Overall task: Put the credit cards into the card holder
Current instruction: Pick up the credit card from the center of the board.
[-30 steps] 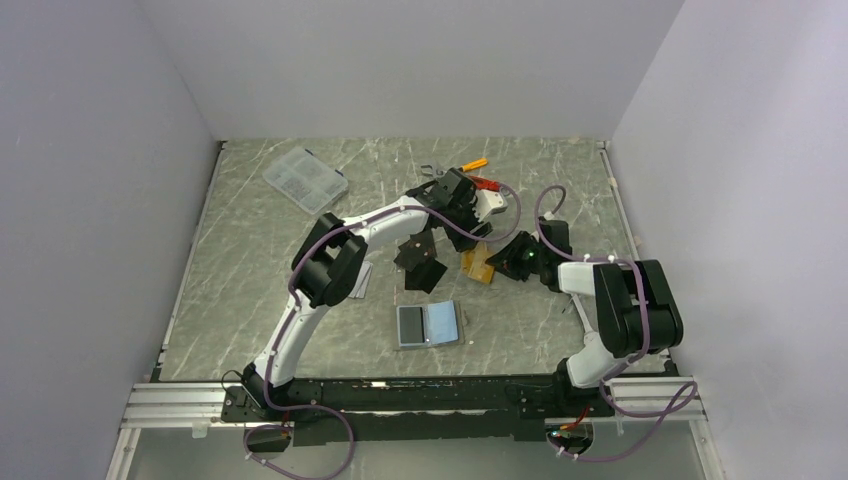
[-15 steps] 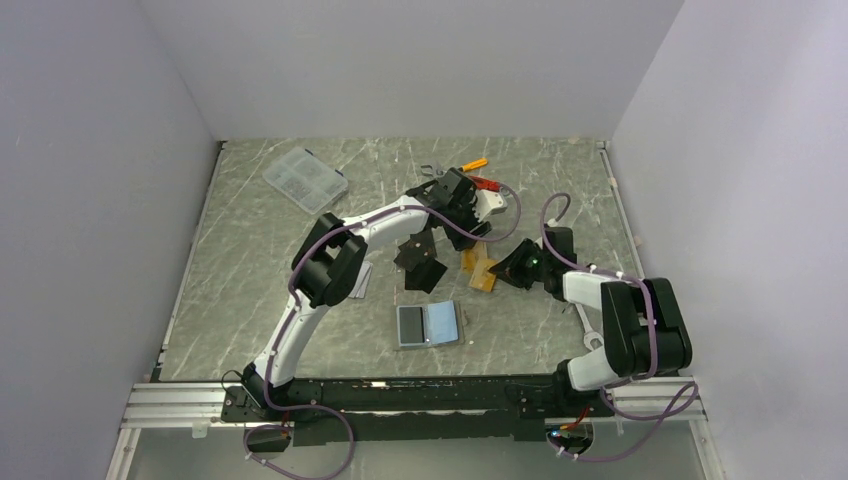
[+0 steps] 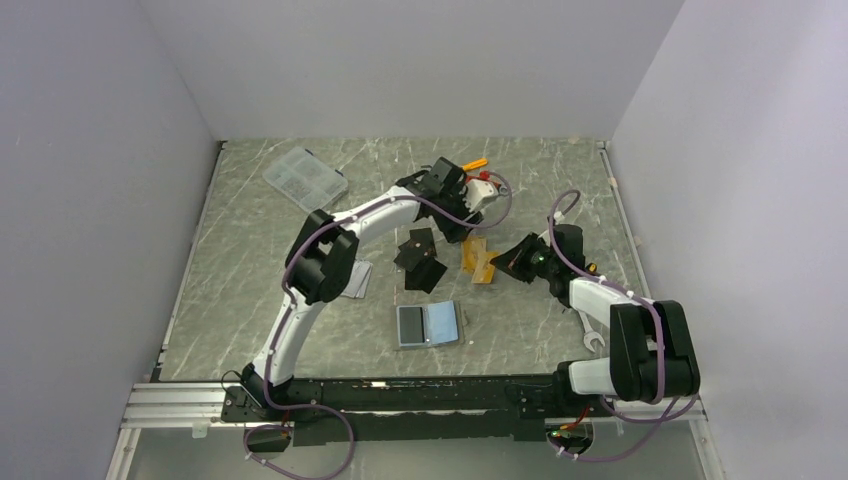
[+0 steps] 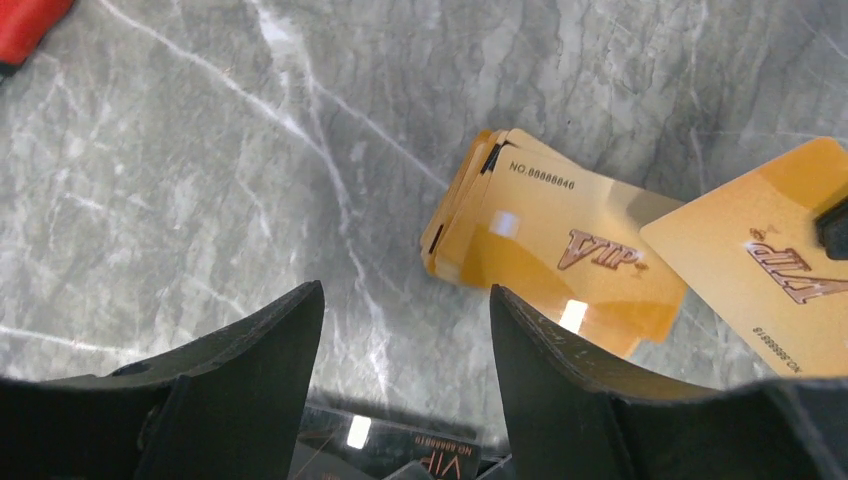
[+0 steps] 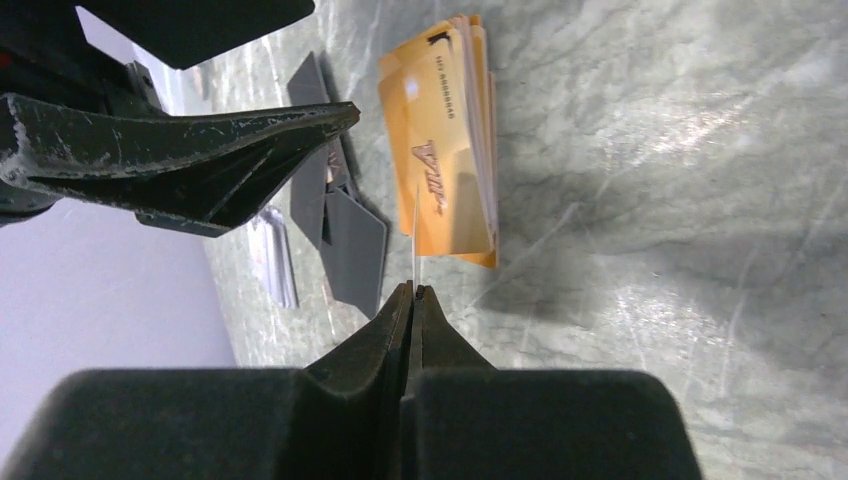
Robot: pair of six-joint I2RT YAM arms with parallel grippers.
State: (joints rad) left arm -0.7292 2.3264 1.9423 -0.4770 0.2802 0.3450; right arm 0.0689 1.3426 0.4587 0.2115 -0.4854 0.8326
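Toward the middle of the grey marbled table point(image 3: 240, 300), just right of centre, we find the right gripper point(image 5: 412, 290) pressed together on the edge of a single thin orange-gold plastic card point(image 4: 760, 270). From its own wrist camera, that card shows only as a fine line rising from between the closed fingertips. It overlaps one end of the loose stack of matching orange-gold VIP cards point(image 4: 545, 250), which lies fanned on the table.

The left gripper point(image 4: 403, 300) hovers over the same stack with its jaws spread and nothing between them. Just left of the stack lie black rectangular cards point(image 3: 420, 262), and a few silvery-grey cards point(image 3: 358, 280) sit farther left, beside the left arm's elbow. The small taupe-grey bifold card holder point(image 3: 428, 325) lies open, blue-grey lining up, nearer the arm bases and apart from all the cards. From this height we cannot tell whether any slot is filled.

We judge the step in hand to be the pick: one card separated from the stack and gripped. The next move calls for lifting it clear without dragging the card beneath, carrying it to the card holder and lining its edge up with a slot — and since the wallet lies loose, the left gripper may need to steady it.
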